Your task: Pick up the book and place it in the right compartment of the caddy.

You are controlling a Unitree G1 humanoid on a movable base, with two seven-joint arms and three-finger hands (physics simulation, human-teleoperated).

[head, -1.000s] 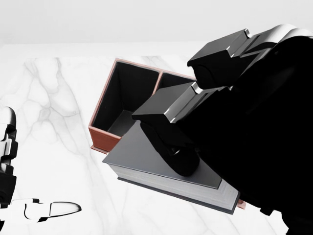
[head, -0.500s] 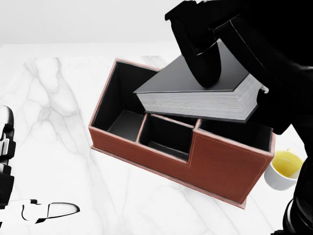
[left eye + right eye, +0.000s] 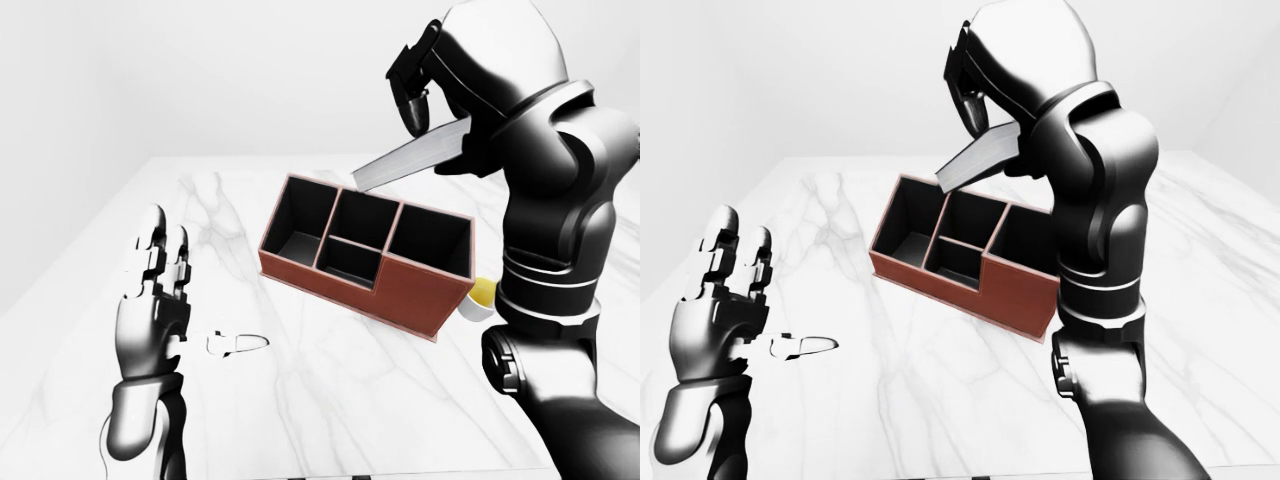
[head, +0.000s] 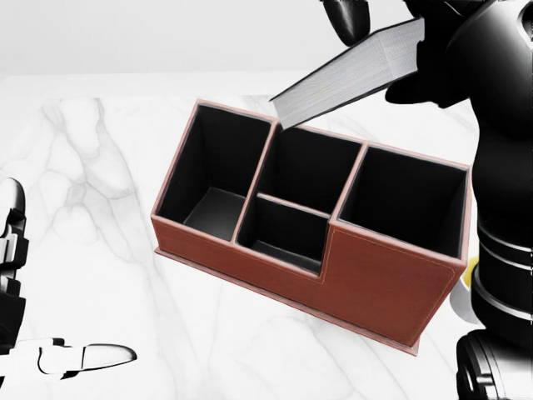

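Note:
A dark book (image 4: 346, 77) with pale page edges hangs tilted above the caddy, its low corner over the wall between the left and middle sections. My right hand (image 3: 418, 85) is shut on its raised end, with a finger (image 4: 346, 17) over the cover. The red-brown caddy (image 4: 375, 287) with black insides stands on the marble table (image 4: 83, 167). Its right compartment (image 4: 408, 200) holds nothing I can see. My left hand (image 3: 158, 285) is raised and open at the left of the left-eye view, far from the caddy.
A white cup (image 3: 478, 298) with something yellow in it stands by the caddy's right end, largely hidden behind my right arm (image 3: 545, 250). That arm fills the right side of the head view. The table's left edge (image 3: 70, 255) runs near my left hand.
My right hand has lifted the book from beside the caddy's near side to high above it, and the book now tilts more steeply. The left hand has stayed put.

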